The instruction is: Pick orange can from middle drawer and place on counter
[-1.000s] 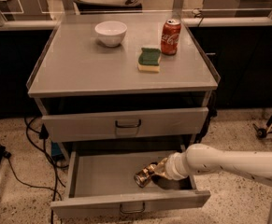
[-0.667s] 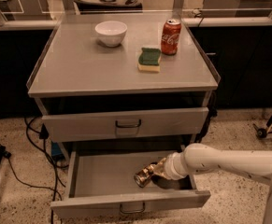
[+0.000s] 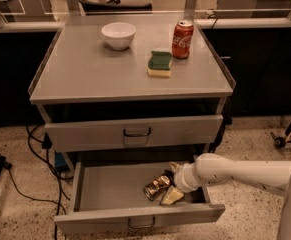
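Located orange can (image 3: 156,186) lying on its side, tilted, on the floor of the middle drawer (image 3: 110,191), right of centre. Found gripper (image 3: 167,183) inside the same drawer, reaching in from the right, at the can's right end. Noted fingers (image 3: 172,196) spread apart, one behind that end and one in front of it; could not confirm contact or any hold. Recorded middle drawer pulled out, containing the can and the gripper. Recorded upper drawer (image 3: 135,132) shut. Logged on the counter (image 3: 85,69): white bowl (image 3: 118,35) upright at the rear, red can (image 3: 183,39) upright at rear right, sponge (image 3: 160,64) just in front of the red can. Checked against one second earlier: found can in the same spot, gripper at the same place, drawer equally far out.
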